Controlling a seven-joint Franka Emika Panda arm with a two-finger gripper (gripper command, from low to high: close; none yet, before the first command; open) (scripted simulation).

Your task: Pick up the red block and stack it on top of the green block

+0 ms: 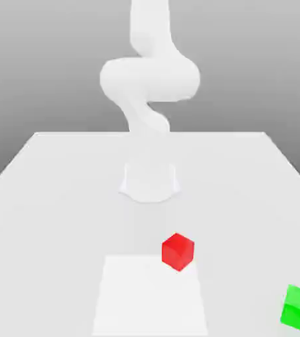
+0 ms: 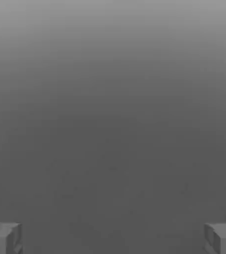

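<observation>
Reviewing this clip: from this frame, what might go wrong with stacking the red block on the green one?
1. The green block sits at the exterior view's right edge, near the table border; a slightly off placement may tip the red block off.
2. The open gripper has no block between its fingers, so approach and alignment remain.

White table (image 1: 47, 197); paler square patch (image 1: 149, 296) near front edge; grey backdrop (image 1: 47, 66).
</observation>
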